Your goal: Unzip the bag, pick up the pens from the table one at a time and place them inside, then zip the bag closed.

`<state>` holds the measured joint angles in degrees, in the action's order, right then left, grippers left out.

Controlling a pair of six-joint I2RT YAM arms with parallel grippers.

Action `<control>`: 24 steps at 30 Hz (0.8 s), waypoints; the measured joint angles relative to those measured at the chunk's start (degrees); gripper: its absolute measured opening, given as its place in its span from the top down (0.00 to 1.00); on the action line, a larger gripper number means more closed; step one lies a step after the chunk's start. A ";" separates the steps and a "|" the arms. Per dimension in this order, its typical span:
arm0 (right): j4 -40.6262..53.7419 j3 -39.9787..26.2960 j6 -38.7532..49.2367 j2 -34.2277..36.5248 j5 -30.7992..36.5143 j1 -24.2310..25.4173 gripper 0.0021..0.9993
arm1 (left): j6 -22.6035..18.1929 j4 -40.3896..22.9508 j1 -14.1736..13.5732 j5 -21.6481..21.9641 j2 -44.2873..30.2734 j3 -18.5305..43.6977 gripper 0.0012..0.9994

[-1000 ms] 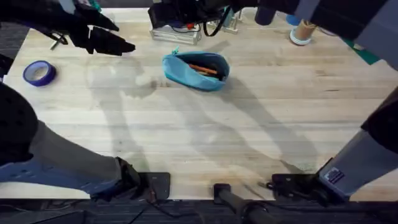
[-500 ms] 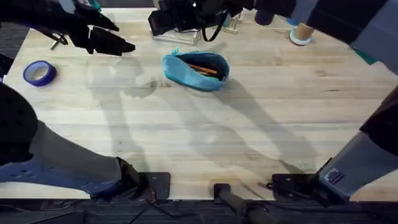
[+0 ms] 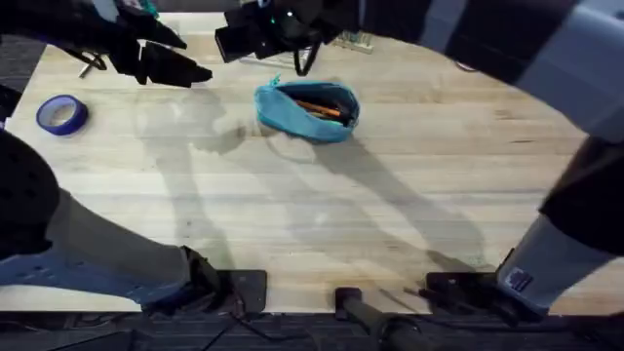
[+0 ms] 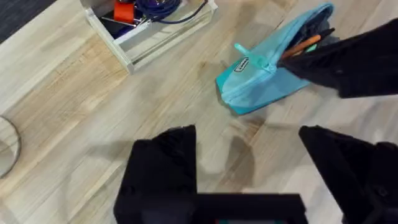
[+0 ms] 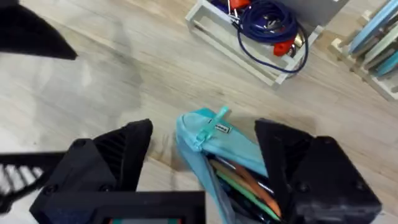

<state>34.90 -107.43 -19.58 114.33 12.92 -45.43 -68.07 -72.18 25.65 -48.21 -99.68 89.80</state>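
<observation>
I'm hovering my right gripper (image 5: 202,155) over the zipper end of the teal pencil pouch (image 3: 307,109), fingers spread wide with the pull tab (image 5: 219,116) sitting in the gap and nothing gripped yet. The pouch is lying on the wooden table (image 3: 390,224), toward twelve o'clock of centre in the overhead view, mouth gaping, orange pens (image 3: 319,107) already lying inside with their ends poking toward the open seam.

My left gripper (image 4: 249,162) is hanging out at about ten o'clock from the pouch, fingers wide apart and empty, well clear of the fabric.

So I'm judging the zip-up is what's left, and here's where it's getting risky. I'm closing on a tiny tab at the closed end of the pouch; if I'm pinching fabric instead of the tab, the slider isn't going anywhere. Nothing is pinning the pouch down, so pulling the slider could drag the whole soft body across the wood instead of closing the teeth. Those pen ends are riding high near the seam, so the slider could jam against one or flick it out. The clear tray with the blue cable (image 5: 264,25) is sitting just beyond the pouch at twelve, and I'm watching not to shove the pouch into it.
</observation>
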 joint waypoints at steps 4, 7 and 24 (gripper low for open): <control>1.42 -2.47 -0.22 3.31 0.90 0.02 0.00 | 0.00 0.00 0.00 0.00 0.00 0.00 0.00; 1.69 -2.70 -0.78 4.93 1.18 0.11 0.00 | 0.00 0.00 0.00 0.00 0.00 0.00 0.00; 3.47 -3.20 -3.55 5.76 1.23 0.26 0.00 | 0.00 0.00 0.00 0.02 0.00 0.00 0.01</control>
<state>38.37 -110.63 -23.13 120.09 14.15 -45.17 -68.07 -72.18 25.65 -48.19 -99.68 89.80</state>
